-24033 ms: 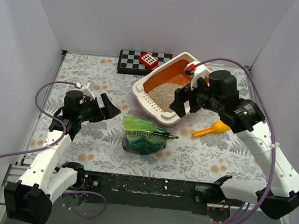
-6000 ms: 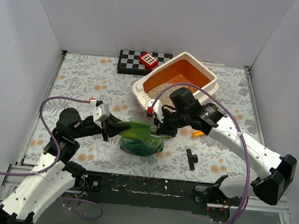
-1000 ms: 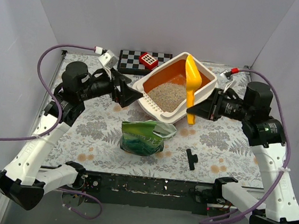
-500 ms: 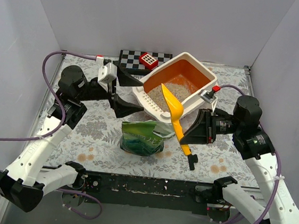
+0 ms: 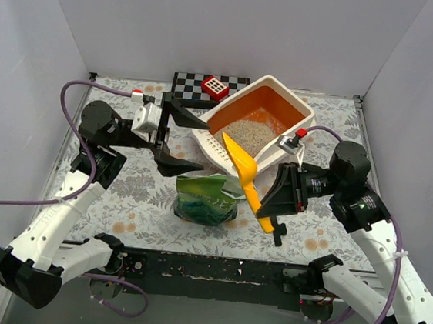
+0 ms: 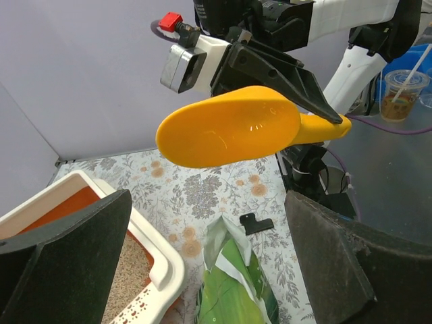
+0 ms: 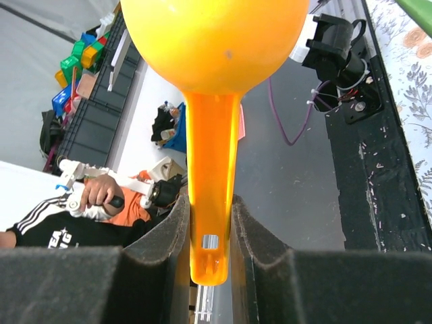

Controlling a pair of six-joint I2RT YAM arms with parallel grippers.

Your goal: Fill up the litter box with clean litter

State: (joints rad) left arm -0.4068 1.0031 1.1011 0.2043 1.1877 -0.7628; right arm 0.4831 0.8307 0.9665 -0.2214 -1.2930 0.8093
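Granules of clean litter (image 5: 248,131), beige and speckled, lie in the orange-walled, cream-rimmed litter box (image 5: 303,111) far back on the floral surface (image 5: 128,114). The right tool (image 7: 210,229) pinches the glossy orange scoop (image 5: 241,164) by its flat handle; the left tool (image 5: 199,142) gapes wide.

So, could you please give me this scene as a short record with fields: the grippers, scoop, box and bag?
left gripper: open, holding nothing, near the left corner of the box
right gripper: shut on the scoop, by its handle
scoop: in the air near the open top of the bag; bowl looks empty
box: orange inside, some litter on the bottom
bag: green, upright, on the table in front of the box
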